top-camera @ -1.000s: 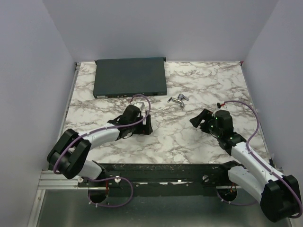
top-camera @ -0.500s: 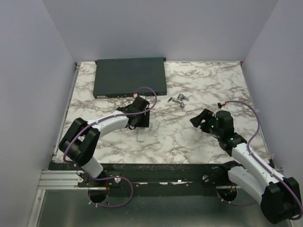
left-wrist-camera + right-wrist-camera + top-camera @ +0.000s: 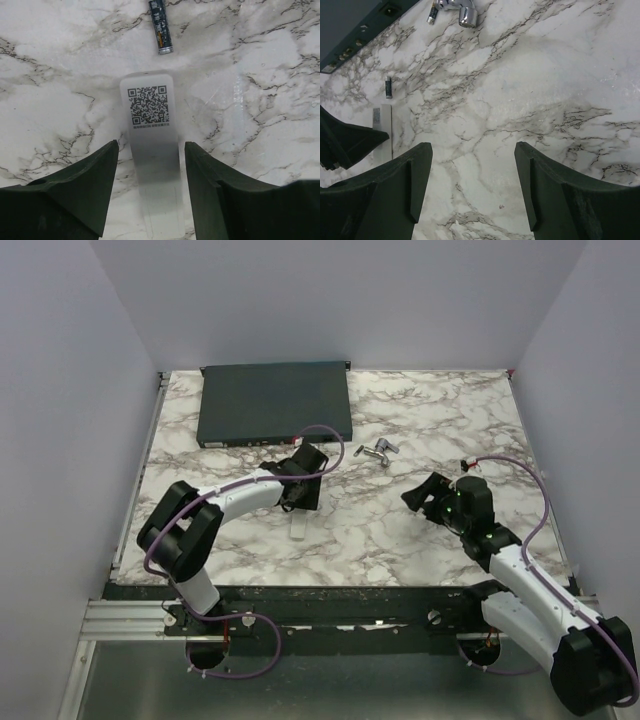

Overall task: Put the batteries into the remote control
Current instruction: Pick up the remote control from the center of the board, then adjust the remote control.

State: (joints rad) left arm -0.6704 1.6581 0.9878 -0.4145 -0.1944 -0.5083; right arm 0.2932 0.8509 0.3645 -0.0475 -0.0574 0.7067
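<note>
One remote control (image 3: 149, 107) lay between the open jaws of the left gripper (image 3: 151, 146), one battery (image 3: 161, 26) just beyond it. The right gripper (image 3: 472, 172) stood open and empty.

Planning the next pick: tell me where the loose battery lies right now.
In the left wrist view, the battery lies near the top edge, just beyond the QR-code end of the remote control, which the left gripper straddles.

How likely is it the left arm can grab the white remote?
Probably yes: the remote lies between the parted fingers of the left gripper, nothing in between; a battery lies just past it.
</note>
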